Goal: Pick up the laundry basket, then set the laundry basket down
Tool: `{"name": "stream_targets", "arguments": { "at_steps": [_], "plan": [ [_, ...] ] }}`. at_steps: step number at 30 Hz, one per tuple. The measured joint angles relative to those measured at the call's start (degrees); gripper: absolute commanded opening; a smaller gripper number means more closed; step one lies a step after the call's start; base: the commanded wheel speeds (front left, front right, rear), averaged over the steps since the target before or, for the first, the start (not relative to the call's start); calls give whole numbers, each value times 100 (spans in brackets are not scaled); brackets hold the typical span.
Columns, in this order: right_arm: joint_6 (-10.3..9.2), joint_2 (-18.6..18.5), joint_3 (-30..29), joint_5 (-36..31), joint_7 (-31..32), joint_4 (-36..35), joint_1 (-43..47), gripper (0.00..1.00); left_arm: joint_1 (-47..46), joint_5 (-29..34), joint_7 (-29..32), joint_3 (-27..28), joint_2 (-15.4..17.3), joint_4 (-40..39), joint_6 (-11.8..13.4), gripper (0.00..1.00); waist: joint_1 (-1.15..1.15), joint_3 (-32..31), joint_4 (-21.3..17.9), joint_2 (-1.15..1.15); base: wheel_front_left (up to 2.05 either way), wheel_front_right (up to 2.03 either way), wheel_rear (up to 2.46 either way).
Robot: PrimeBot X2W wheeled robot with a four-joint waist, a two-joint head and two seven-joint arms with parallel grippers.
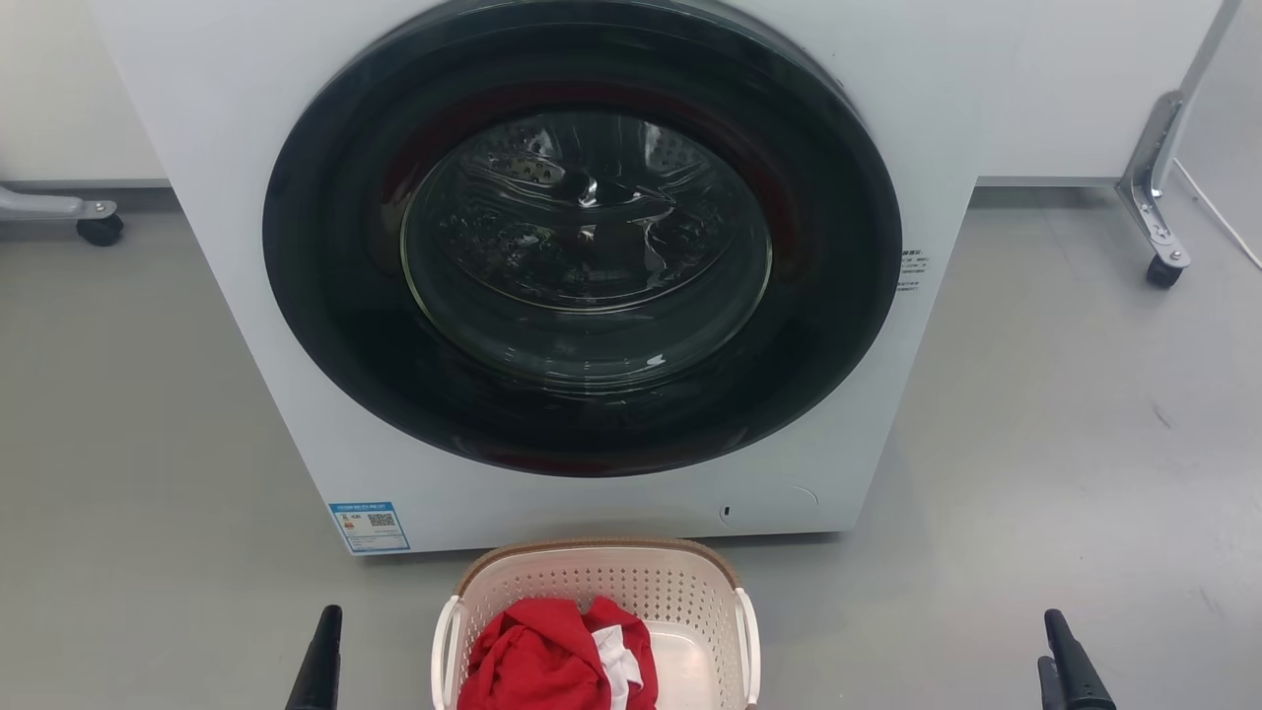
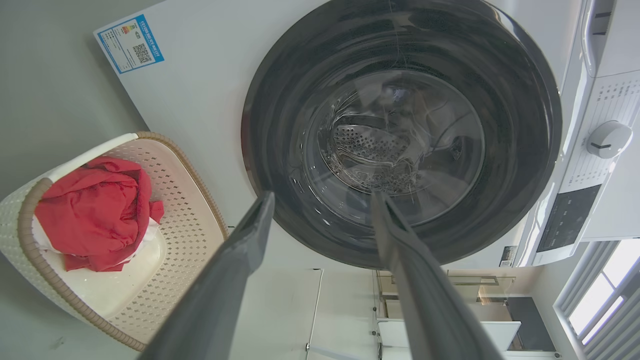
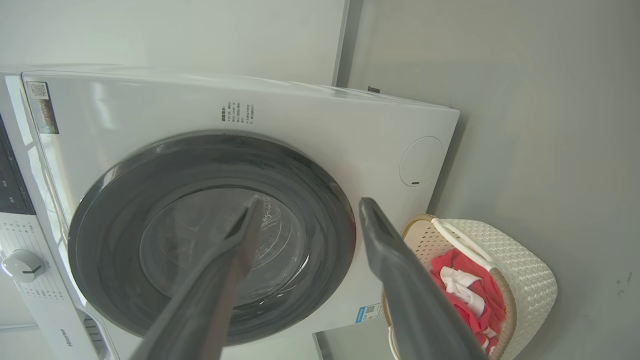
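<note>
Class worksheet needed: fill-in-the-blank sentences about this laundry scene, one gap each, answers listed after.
1. The laundry basket stands on the floor before the ____.
2. The crumpled cloth in it is mostly ____.
3. The round glass door is ____.
4. The left claw and right claw are both ____, holding nothing.
Answers: washer; red; shut; open.
</note>
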Motion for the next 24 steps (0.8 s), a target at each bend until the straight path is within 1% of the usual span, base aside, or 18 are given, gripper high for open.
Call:
{"name": "stream_targets", "arguments": {
  "at_steps": [6, 14, 24],
  "plan": [
    [-146, -3, 181, -624, -123, -91, -9, 100, 2, 480, -143, -142, 4, -126, 144, 100, 0, 27, 7, 0, 0, 0, 0],
    [-253, -31, 511, -1478, -285, -177, -35, 100, 18, 1269, -302, -348, 12, -280, 297, 100, 0, 64, 18, 0, 0, 0, 0],
    [-405, -59, 873, -2442, -488, -223, -43, 100, 21, 2420, -519, -620, 43, -413, 401, 100, 0, 109, 22, 0, 0, 0, 0]
  ]
}}
